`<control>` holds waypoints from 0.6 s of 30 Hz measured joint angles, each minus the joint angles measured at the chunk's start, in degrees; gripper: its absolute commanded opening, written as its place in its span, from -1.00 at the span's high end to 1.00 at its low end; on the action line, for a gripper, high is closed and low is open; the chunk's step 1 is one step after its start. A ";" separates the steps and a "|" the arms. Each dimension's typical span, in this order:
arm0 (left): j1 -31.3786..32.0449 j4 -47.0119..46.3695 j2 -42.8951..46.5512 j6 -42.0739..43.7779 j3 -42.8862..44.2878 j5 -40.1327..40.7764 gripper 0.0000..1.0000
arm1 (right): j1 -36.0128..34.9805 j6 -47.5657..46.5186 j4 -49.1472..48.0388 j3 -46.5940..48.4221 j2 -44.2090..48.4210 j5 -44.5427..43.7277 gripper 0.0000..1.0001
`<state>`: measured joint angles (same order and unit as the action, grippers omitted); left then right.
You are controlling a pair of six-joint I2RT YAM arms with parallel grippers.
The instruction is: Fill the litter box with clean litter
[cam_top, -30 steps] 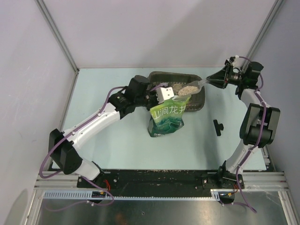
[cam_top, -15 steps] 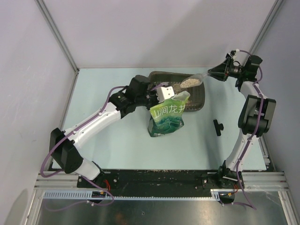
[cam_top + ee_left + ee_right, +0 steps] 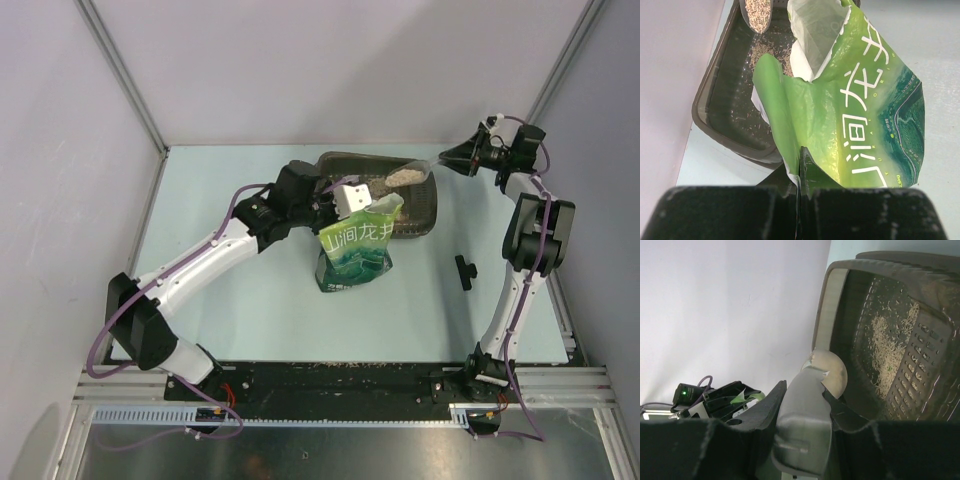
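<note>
The left gripper (image 3: 343, 203) is clamped shut on the edge of an open green bag (image 3: 357, 250). The bag stands on the table (image 3: 250, 300) just in front of the litter box (image 3: 432, 210), at the far middle. The right gripper (image 3: 462, 158) grips the handle of a clear scoop (image 3: 428, 172), held over the box with litter (image 3: 403, 176) heaped in it, and some granules lie scattered on the box floor.

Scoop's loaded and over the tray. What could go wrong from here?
1. The scoop in the right tool carries litter over the litter box, near its far rim. A quick tip could scatter grains onto the table.
2. The open bag seems held up by the pinch of the left tool on its edge. A slip could let it flop and spill.
</note>
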<state>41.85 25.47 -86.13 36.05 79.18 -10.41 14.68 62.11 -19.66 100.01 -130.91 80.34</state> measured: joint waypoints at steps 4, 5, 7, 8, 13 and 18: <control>0.00 0.02 0.00 0.00 0.00 0.00 1.00 | 0.07 -2.97 2.10 0.63 -0.04 -1.27 1.00; 0.00 0.04 0.02 0.02 0.00 0.00 1.00 | 0.07 -4.96 4.07 1.22 -0.04 -2.08 1.00; 0.00 0.07 0.02 0.02 0.00 0.00 1.00 | 0.13 -9.51 9.44 2.97 -0.04 -3.85 1.00; 0.00 0.09 0.02 0.02 0.00 0.00 1.00 | 0.17 -11.89 12.44 4.04 -0.04 -4.90 1.00; 0.00 0.17 0.02 0.00 0.00 -0.02 1.00 | 0.35 -24.79 25.94 7.93 0.00 -10.38 1.00; 0.00 0.17 0.02 -0.02 0.00 -0.17 1.00 | 0.17 -35.08 37.27 8.41 0.59 -16.15 1.00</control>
<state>41.85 25.65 -86.11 36.03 79.18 -10.59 14.85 27.03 17.61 108.42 -130.32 64.18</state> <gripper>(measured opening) 0.006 0.306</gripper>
